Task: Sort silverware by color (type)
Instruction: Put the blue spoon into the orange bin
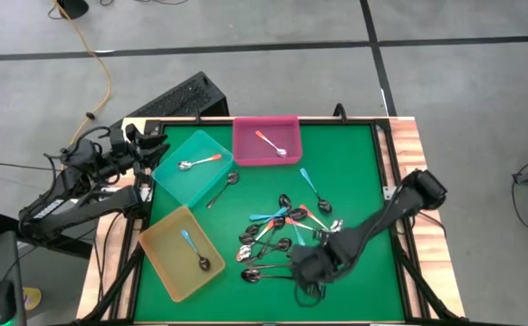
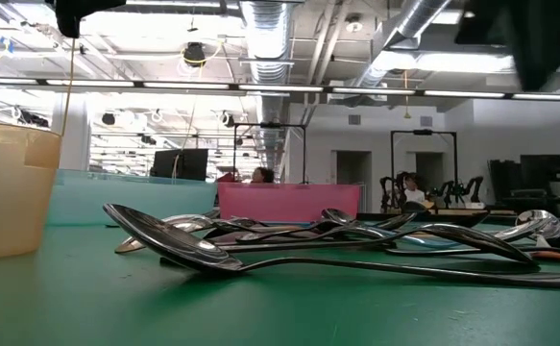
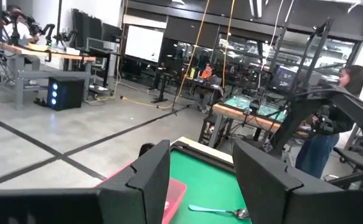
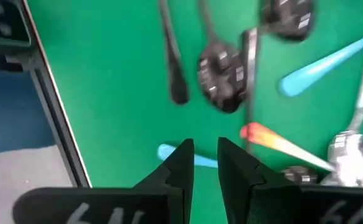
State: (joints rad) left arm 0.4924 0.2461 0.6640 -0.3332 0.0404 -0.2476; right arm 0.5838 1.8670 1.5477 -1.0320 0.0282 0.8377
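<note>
Overhead: the spoons point(image 1: 286, 231) lie heaped on the green counter point(image 1: 354, 172), with one or two each in the teal tray point(image 1: 191, 167), pink tray point(image 1: 265, 140) and yellow tray point(image 1: 180, 252). Right tool point(image 1: 307, 270) hangs over the heap's near edge, fingers slightly apart, pinching nothing. Left tool point(image 1: 155, 142), partly open, waits beside the teal tray.

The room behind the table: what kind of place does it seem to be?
Probably a robotics lab or workshop. Bare pipes run along the ceiling, other workbenches carry robot arms, and a person stands by another green table.
</note>
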